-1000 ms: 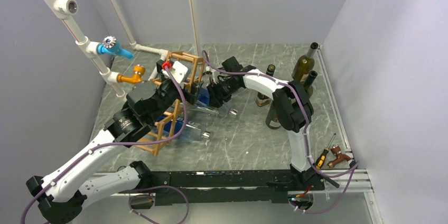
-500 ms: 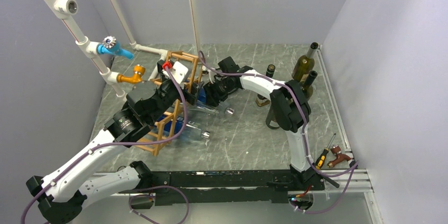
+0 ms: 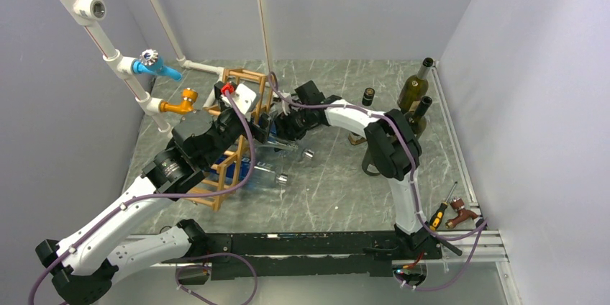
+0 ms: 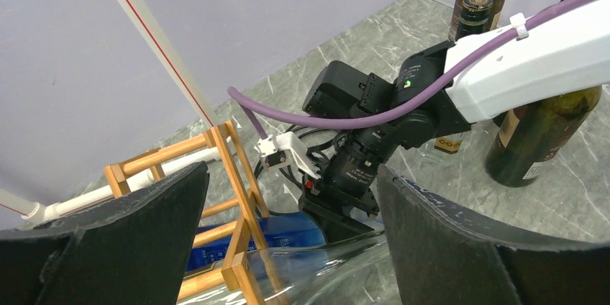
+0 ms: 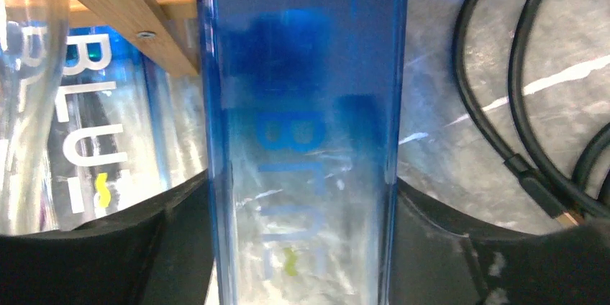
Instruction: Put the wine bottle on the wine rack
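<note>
The wine rack (image 3: 248,77), a lattice of orange-brown sticks, stands left of centre; its sticks also show in the left wrist view (image 4: 231,175) and the right wrist view (image 5: 108,3). My right gripper (image 3: 278,130) (image 5: 302,197) is opening around a clear wine bottle with a blue label (image 3: 295,148) (image 5: 302,139) (image 4: 288,231). The bottle lies on its side, base end at the rack, capped neck pointing right. My left gripper (image 3: 257,118) (image 4: 293,172) is open over the rack's right side, its fingers (image 4: 115,240) apart from the sticks.
A second clear bottle with a blue label (image 3: 265,175) (image 5: 79,103) lies in a lower cell. Dark green bottles (image 3: 414,89) stand at the back right. A screwdriver (image 3: 439,213) lies front right. White pipes with a blue valve (image 3: 155,65) and an orange valve (image 3: 183,100) run along the left.
My right gripper has moved left with the bottle, pushing it further towards and into the rack. The left arm has hardly moved.
</note>
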